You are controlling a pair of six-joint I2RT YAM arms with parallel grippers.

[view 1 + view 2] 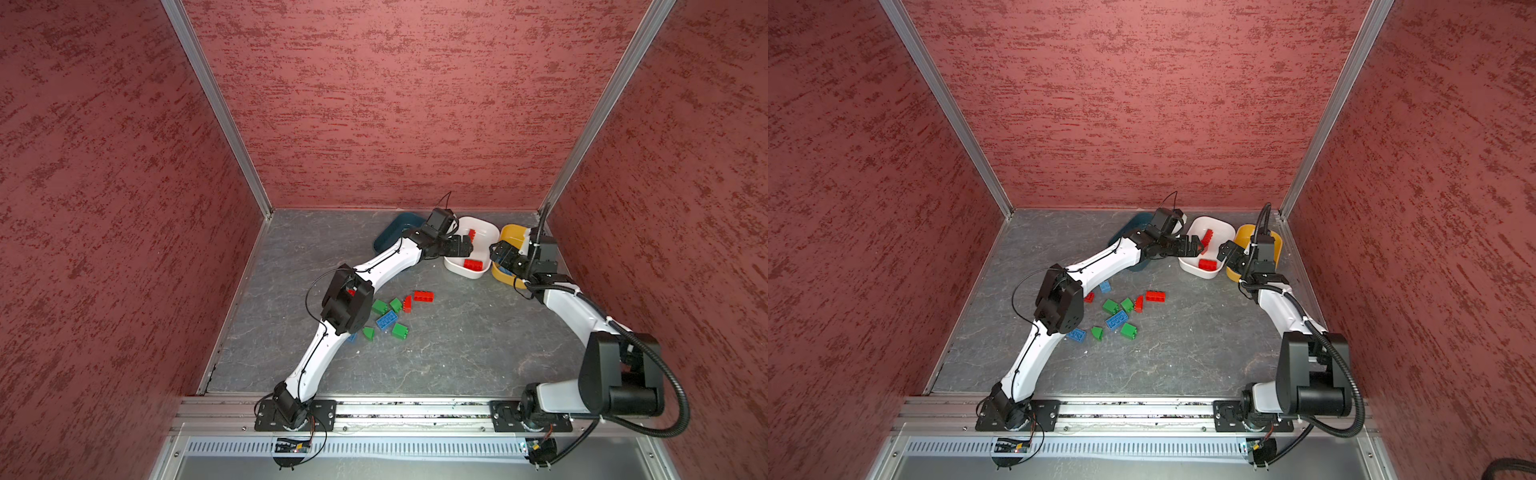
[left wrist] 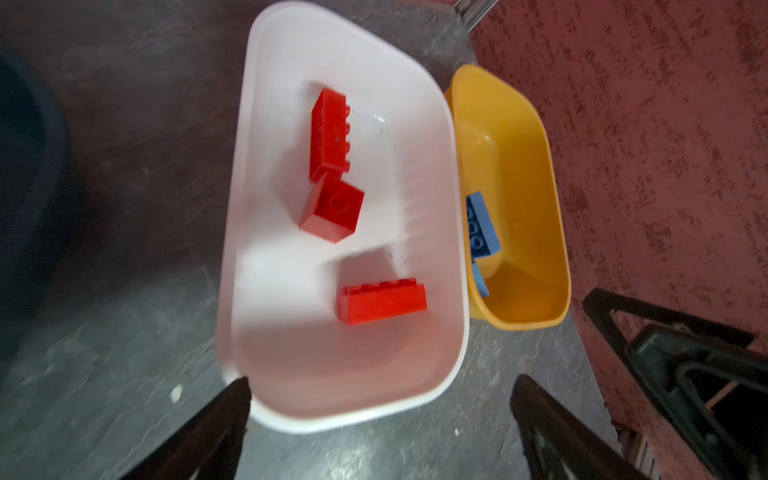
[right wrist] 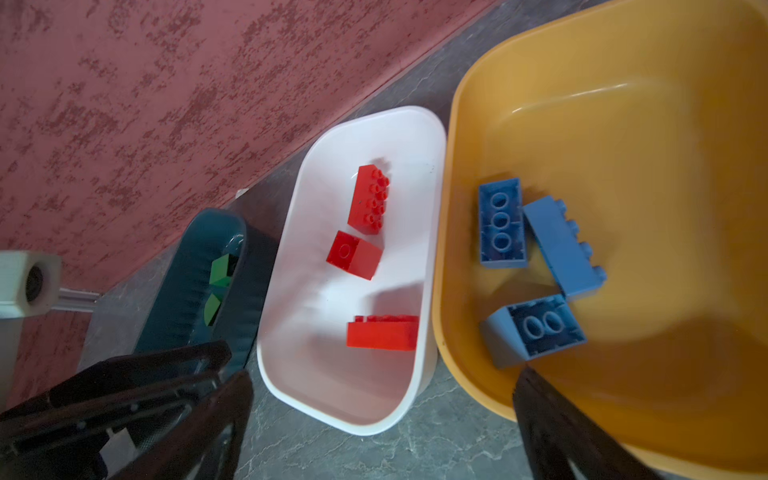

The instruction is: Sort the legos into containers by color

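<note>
The white container [image 1: 484,223] holds three red legos [image 2: 382,301]. Beside it, the yellow container [image 3: 623,124] holds three blue legos [image 3: 500,224]. The dark teal container [image 1: 392,232] has green legos [image 3: 220,266] inside. Several loose legos lie mid-table, among them a red brick [image 1: 423,295], a blue brick [image 1: 387,320] and a green one [image 1: 400,331]. My left gripper [image 1: 467,245] [image 2: 382,382] is open and empty above the white container's left rim. My right gripper [image 1: 498,253] [image 3: 384,376] is open and empty between the white and yellow containers.
The containers stand in a row along the back wall, the yellow one close to the right wall. My left arm's elbow [image 1: 347,303] hangs over the left side of the loose pile and hides some bricks. Grey table lies between the pile and the front rail [image 1: 415,409].
</note>
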